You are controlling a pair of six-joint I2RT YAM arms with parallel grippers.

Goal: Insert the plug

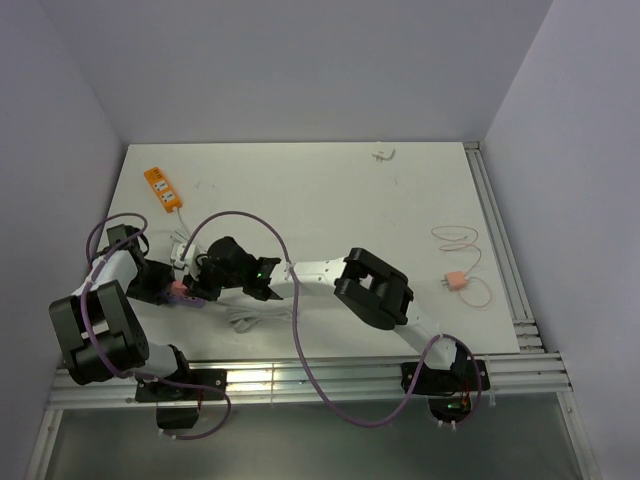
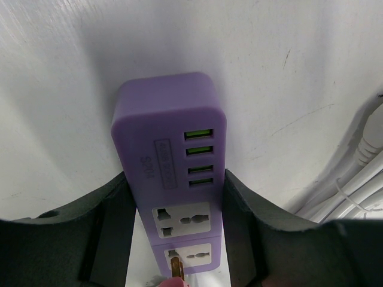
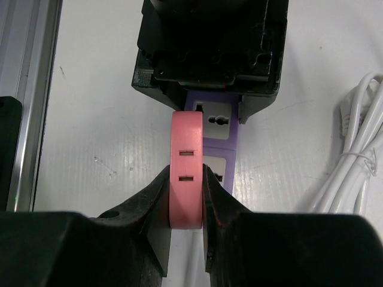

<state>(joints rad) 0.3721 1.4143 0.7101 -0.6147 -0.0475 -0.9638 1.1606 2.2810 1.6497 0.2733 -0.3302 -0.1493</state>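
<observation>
Closest to the right wrist lens: two dark fingers [image 3: 152, 203] of the right end effector [image 3: 187, 179], closed part-way and pressing on the flat sides of the plug [image 3: 187, 143]. Salmon-pink, held on edge, narrow face toward the camera, two small slots in that face. Hangs directly over the lilac power strip [image 2: 167, 119], above its socket end and roughly in line with its length.

From the left wrist view, only a sliver of pink at the bottom edge, with one brass prong [image 2: 175, 268] meeting the left slot of the nearer socket. Depth of entry unclear; second prong hidden. Beyond that socket, along the strip: a second universal socket, then four green ports and a small embossed label.

Gripped across its width by the left end effector [image 2: 173, 191], jaws spread just to the strip's width, one black finger tight against each long side of the lilac body. Lies flat on the white surface [image 1: 330, 200], toward the left front corner, with both arms converging there and the right arm stretched across from its base.

Just beside the strip, a bundle of white cable [image 3: 359, 149]. At the left of the right wrist view, an aluminium rail [image 3: 33, 89] bordering the surface. Farther back on the left, well apart, an orange power strip [image 1: 161, 188]. Far over on the right, a small pink corded piece [image 1: 455, 281] with thin looping cord. By the far edge, a small white object [image 1: 384, 153], too small to identify.
</observation>
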